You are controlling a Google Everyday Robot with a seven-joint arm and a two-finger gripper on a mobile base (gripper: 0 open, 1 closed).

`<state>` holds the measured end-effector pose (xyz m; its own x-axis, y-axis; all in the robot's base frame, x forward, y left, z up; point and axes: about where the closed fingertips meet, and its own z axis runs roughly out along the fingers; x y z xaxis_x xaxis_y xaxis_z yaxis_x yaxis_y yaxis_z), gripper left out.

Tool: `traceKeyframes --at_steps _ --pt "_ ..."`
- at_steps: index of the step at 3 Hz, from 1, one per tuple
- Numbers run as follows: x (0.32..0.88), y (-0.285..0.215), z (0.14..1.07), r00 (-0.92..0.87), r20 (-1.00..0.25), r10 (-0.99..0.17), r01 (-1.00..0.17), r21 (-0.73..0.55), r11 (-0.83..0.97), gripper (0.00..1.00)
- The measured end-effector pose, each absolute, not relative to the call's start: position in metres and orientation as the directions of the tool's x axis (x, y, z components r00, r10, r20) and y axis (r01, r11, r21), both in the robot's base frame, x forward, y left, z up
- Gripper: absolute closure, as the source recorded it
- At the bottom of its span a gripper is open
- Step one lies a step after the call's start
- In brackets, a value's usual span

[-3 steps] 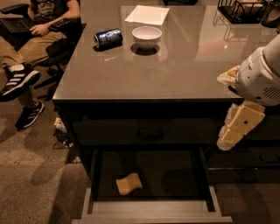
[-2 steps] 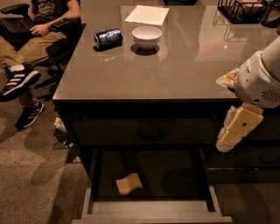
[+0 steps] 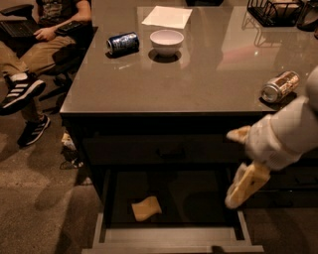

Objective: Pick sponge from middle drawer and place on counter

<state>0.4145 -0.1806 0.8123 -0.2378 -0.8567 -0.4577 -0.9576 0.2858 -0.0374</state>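
Note:
The pale-yellow sponge lies slightly bent on the dark floor of the open middle drawer, left of its centre. My gripper hangs at the right, in front of the cabinet and above the drawer's right end, well to the right of the sponge. Its cream fingers stand apart, open and empty. The glossy grey-brown counter spans the top above the drawer.
On the counter are a blue can on its side, a white bowl, a white paper sheet, a silver can on its side and a wire basket. A seated person is at the left.
My gripper has moved down and left, towards the open drawer's right end. The silver can on the counter now shows. The sponge has not moved.

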Motion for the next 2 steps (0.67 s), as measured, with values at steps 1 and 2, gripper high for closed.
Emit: traceKeyframes --at_steps 1,2 --pt "0.3997 -0.1589 0.7525 -0.253 -0.525 -0.812 -0.960 0.031 0.279 0.00" --pt "0.4005 -0.1581 0.7449 -0.262 -0.522 -0.812 -0.958 0.040 0.283 0.00"
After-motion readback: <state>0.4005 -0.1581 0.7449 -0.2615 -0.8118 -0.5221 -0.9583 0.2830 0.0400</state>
